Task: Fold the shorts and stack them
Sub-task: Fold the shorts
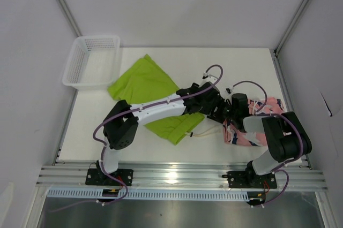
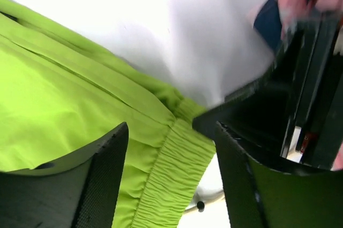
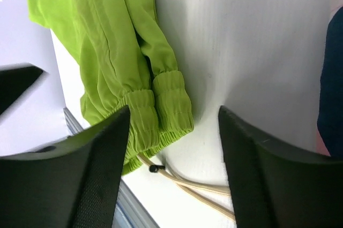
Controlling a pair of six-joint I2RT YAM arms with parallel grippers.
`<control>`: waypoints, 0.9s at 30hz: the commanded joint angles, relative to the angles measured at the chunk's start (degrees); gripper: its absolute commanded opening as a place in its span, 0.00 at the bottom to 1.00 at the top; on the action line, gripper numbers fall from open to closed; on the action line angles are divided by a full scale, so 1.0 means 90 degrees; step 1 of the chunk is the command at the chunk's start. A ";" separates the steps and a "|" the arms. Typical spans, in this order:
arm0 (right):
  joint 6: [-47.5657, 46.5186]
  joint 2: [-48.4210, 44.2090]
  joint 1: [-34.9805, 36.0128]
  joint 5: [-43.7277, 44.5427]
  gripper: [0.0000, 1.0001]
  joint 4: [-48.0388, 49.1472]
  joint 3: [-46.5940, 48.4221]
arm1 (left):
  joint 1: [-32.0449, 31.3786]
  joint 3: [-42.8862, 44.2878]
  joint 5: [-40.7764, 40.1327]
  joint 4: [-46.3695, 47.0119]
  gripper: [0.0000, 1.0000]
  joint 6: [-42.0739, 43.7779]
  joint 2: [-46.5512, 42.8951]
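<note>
The lime-green shorts (image 1: 147, 84) lie spread on the white table, left of centre, with the elastic waistband (image 2: 179, 169) towards the front edge. My left gripper (image 1: 213, 106) hovers open over that waistband, its fingers (image 2: 102, 174) apart with nothing pinched. The pale drawstring (image 3: 187, 182) trails on the table beside the waistband. My right gripper (image 1: 231, 111) is close by, open (image 3: 174, 158) above bare table next to the green shorts (image 3: 107, 40). The coral-pink printed shorts (image 1: 257, 126) lie bunched at the right, partly under the right arm.
A white mesh basket (image 1: 91, 62) stands at the table's back left corner. The two wrists are almost touching near the middle; the right arm's black body (image 2: 278, 105) fills the right of the left wrist view. The table's front edge (image 3: 128, 206) is just beside the waistband.
</note>
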 commanded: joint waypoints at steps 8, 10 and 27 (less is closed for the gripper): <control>0.0043 -0.0736 -0.0142 0.0064 0.94 0.0095 -0.0250 | 0.0222 0.0011 0.0437 0.0007 0.70 0.0015 -0.1124; 0.0063 -0.0911 -0.0132 -0.0053 0.98 0.0095 -0.0270 | 0.0300 -0.0311 0.0428 0.0017 0.71 -0.0023 -0.1281; 0.0170 -0.0484 0.0531 0.0045 0.99 0.0445 -0.0416 | 0.1355 -0.3349 0.1150 0.0915 0.68 -0.0326 -0.3000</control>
